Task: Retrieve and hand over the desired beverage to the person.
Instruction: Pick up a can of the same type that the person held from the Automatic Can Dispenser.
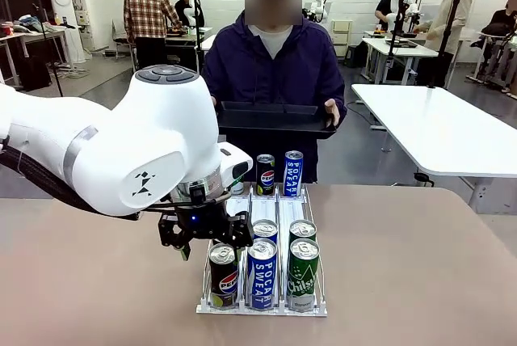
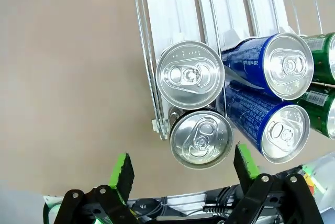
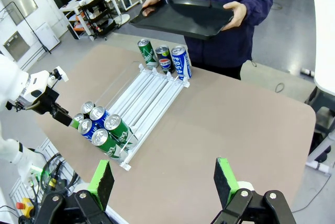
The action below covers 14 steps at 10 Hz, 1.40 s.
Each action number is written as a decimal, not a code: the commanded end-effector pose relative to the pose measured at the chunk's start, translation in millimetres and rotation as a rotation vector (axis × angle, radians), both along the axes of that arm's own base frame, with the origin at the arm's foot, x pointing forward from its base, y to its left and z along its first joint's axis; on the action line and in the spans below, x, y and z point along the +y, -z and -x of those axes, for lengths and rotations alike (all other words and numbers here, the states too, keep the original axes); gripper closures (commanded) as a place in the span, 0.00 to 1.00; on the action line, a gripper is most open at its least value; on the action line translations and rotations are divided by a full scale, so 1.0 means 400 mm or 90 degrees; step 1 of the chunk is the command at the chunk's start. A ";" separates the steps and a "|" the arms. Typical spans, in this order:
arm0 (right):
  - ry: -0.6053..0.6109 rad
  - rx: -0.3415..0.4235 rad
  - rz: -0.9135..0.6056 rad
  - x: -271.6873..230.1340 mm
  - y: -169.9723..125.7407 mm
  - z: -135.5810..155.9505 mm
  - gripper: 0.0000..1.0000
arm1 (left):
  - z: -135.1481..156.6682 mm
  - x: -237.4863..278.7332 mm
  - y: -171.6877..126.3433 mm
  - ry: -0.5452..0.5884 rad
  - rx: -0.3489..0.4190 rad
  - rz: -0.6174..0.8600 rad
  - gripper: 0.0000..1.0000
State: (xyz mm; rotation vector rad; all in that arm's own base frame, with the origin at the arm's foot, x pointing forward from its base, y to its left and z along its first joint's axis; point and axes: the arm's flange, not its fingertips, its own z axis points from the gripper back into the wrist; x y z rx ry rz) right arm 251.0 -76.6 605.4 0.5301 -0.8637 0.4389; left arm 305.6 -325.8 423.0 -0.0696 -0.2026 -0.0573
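A clear wire rack holds upright drink cans. Its near end carries a Pepsi can, a blue Pocari Sweat can and a green can, with more behind them. My left gripper hangs open just above the rack's left lane. In the left wrist view, its green pads straddle the nearest silver can top without touching it. The person stands at the far side holding a black tray in both hands. My right gripper is open, high over the table, holding nothing.
Another Pepsi can and Pocari Sweat can stand at the rack's far end, with a green can beside them. Bare brown table lies right of the rack. Other tables and people are in the background.
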 end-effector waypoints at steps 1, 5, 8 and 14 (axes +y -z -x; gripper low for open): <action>-0.012 0.000 -0.010 0.000 0.003 -0.004 0.00 | -0.009 -0.011 0.011 0.007 -0.020 0.001 0.00; -0.012 0.000 -0.010 0.000 0.003 -0.004 0.00 | -0.024 -0.022 0.020 0.040 -0.041 0.014 0.00; -0.012 0.000 -0.010 0.000 0.003 -0.004 0.00 | -0.029 -0.017 0.024 0.045 -0.043 0.011 0.00; -0.012 0.000 -0.010 0.000 0.003 -0.004 0.00 | -0.048 -0.020 0.051 0.016 -0.035 -0.001 0.00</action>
